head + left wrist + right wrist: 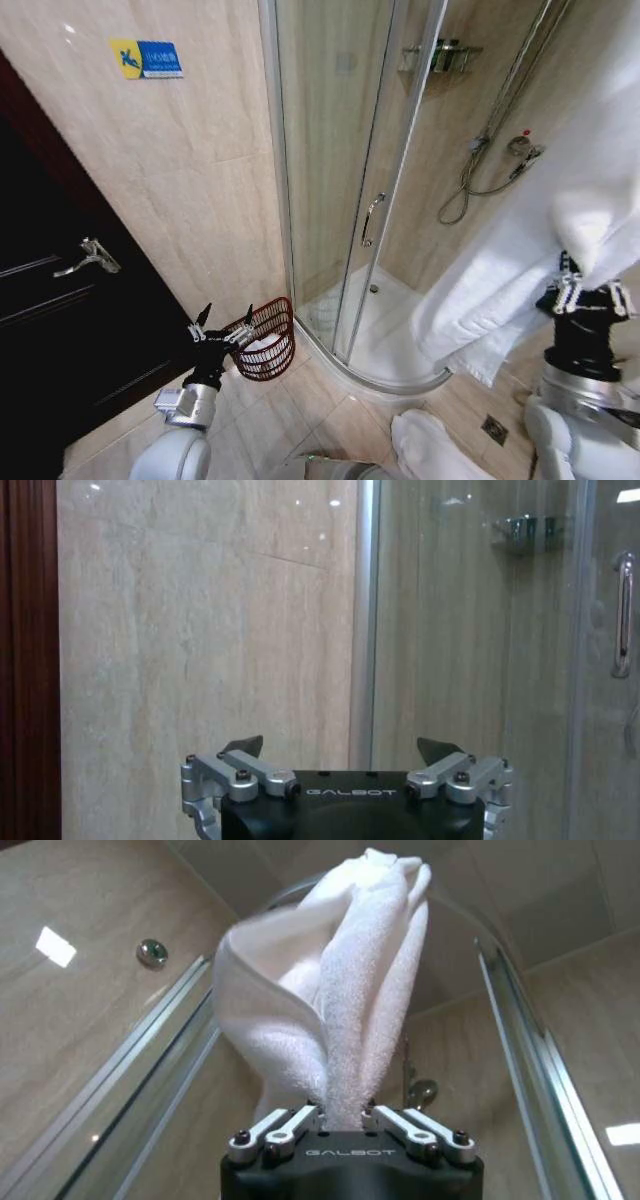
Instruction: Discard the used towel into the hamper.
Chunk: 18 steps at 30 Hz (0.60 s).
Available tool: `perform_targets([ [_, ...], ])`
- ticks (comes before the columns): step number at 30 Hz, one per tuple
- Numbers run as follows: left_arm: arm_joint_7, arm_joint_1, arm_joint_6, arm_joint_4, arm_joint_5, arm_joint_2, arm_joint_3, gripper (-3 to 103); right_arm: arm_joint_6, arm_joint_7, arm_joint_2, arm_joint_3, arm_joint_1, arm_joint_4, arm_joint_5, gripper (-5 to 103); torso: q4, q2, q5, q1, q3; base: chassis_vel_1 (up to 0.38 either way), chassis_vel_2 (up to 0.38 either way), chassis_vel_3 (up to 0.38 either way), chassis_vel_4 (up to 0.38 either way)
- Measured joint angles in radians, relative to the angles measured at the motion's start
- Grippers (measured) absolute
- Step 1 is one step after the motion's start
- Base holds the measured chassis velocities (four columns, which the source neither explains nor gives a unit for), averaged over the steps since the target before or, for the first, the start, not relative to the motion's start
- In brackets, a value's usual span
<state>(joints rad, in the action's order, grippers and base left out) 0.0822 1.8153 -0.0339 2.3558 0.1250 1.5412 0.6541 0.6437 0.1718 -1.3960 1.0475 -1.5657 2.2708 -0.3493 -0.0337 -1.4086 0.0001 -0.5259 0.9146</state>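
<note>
Left hand (222, 322) spread wide; right hand (583, 288) clamped.

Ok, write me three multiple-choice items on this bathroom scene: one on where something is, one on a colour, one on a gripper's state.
1. Where does the hamper stand?
A. on the floor by the shower enclosure's edge
B. inside the shower
C. hung on the dark door

2. What colour is the towel in the right gripper?
A. blue
B. white
C. red-brown

3. How is the left gripper?
A. shut on the towel
B. shut on the hamper's rim
C. open and holding nothing

Answers:
1 A, the head view shows it on the tiles beside the curved shower base.
2 B, white cloth rises from the closed gripper.
3 C, its fingers stand apart with bare wall between them.
</note>
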Motion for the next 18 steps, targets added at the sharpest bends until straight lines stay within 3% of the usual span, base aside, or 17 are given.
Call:
perform_targets([
  [18, 0.0, 0.0, 0.0, 0.0, 0.0, 0.0, 0.0, 100, 0.179, 0.103, -0.142, 0.023, -0.133, -0.132, -0.079, 12, 0.0001, 0.0, -0.0001, 0.0, 0.0, 0.0, 0.0, 0.0, 0.0],
])
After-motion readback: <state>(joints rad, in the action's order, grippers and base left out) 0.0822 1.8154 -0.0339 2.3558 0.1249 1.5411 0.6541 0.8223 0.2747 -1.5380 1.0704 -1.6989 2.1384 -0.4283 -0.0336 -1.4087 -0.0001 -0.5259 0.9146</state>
